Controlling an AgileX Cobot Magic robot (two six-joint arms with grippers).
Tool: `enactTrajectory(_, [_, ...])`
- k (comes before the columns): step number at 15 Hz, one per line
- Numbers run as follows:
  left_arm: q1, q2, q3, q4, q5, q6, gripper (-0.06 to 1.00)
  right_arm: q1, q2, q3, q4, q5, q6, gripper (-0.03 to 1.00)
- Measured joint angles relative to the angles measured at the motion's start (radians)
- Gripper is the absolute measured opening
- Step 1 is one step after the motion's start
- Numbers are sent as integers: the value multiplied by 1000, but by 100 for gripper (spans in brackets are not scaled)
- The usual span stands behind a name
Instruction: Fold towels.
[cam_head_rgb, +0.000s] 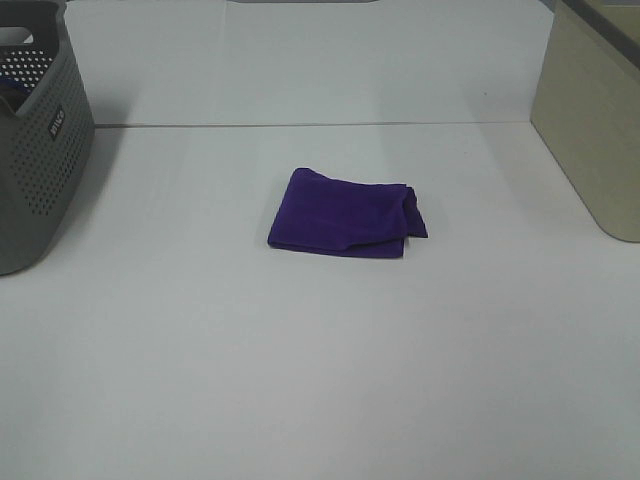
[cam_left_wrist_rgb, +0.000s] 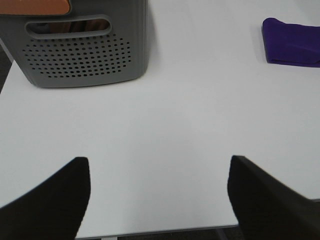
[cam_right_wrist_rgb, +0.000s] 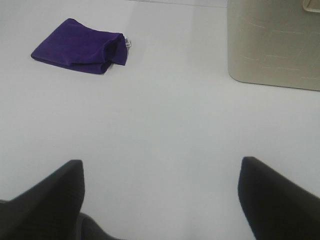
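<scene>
Towel (cam_head_rgb: 345, 213) — well apart from jaws

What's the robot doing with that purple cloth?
Right now nothing is touching it. The purple towel lies folded in the middle of the white table. Both arms are pulled back: the left end effector and right end effector are open and empty. A grey basket stands on the left, a beige bin on the right.

Basket (cam_head_rgb: 40, 140) and beige bin (cam_head_rgb: 592, 120) cropped
</scene>
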Motion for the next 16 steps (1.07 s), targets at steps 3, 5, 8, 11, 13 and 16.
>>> enactTrajectory(3, [0,-4,49,-52,-85,53,70,0,-4,49,12,0,-8,82])
enactTrajectory(5, [0,-4,50,-57,-89,69,70,0,-4,64,27,7,-13,82])
enactTrajectory(8, [0,-4,53,-108,-99,68,70,0,-4,66,34,7,-32,82])
enactTrajectory(11, [4,-4,53,-114,-104,68,70,0,-4,66,35,7,-36,82])
enactTrajectory(13, [42,-4,53,-116,-104,68,70,0,-4,66,37,7,-36,82])
enactTrajectory(16, [122,-4,53,-119,-104,68,70,0,-4,66,38,7,-35,82])
